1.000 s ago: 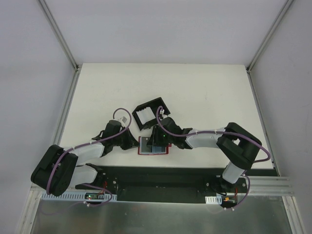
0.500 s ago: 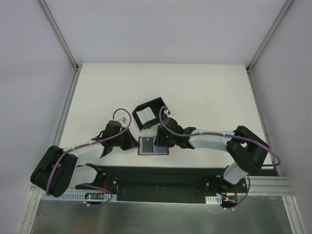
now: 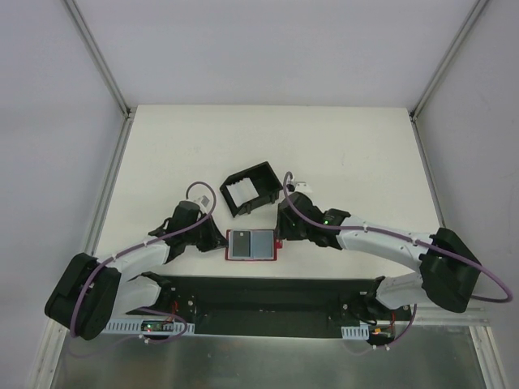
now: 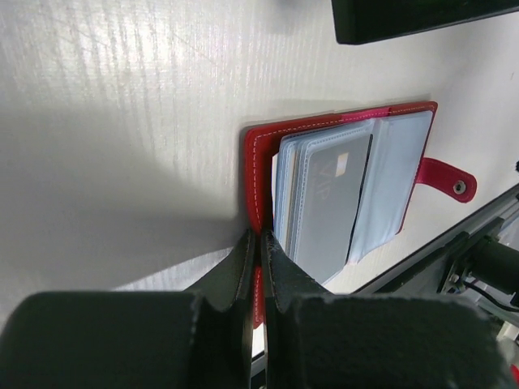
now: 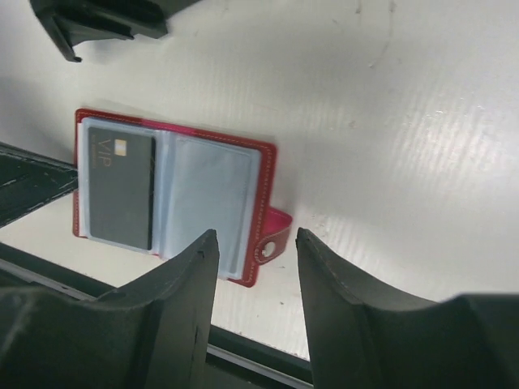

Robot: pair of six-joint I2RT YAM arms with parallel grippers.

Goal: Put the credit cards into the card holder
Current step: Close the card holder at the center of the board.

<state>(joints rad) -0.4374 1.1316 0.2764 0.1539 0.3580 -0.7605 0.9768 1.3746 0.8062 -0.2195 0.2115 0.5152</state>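
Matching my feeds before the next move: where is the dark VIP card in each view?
Top external: dark card in the card holder's left half, just below centre.
Left wrist: dark card just right of centre.
Right wrist: dark card at middle left.
Shared landmark: black box.

Red card holder (image 5: 209,203), dk grey card (image 5: 122,188)

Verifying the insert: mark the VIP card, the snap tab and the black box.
VIP card (image 5: 122,188): right wrist view, card face centre.
snap tab (image 5: 274,231): right wrist view, on its strap.
black box (image 3: 263,186): top view, its wall.
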